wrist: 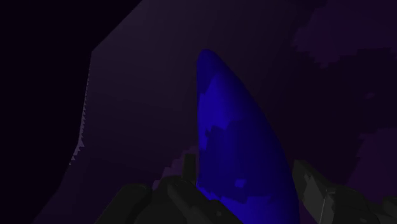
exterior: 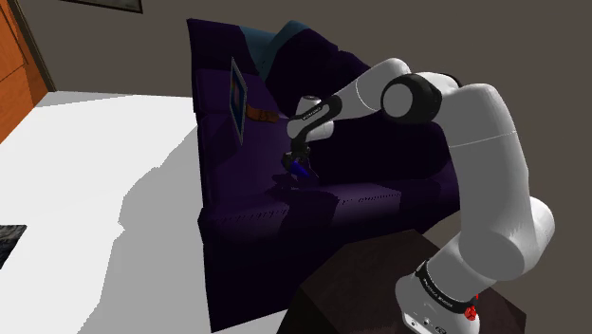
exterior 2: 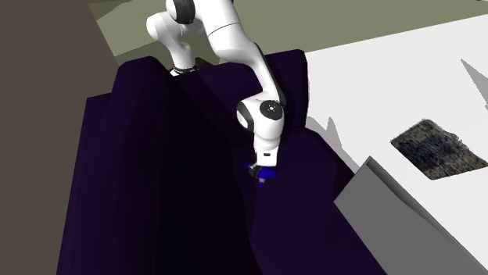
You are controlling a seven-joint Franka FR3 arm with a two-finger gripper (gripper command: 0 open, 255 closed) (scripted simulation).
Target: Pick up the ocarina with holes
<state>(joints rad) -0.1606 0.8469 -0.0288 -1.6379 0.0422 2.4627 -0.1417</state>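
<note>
The ocarina (wrist: 238, 146), deep blue, lay just over the seat of the dark purple sofa (exterior: 360, 204), clasped between the fingers of the claw (exterior: 298, 163). The grasp looked made; a clear lift off the cushion seemed not yet done

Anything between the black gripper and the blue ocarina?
Nothing. In the wrist view the blue, teardrop-shaped ocarina sits directly between the black two-finger gripper's fingers, which close on its sides. The dark purple sofa lies behind.
</note>
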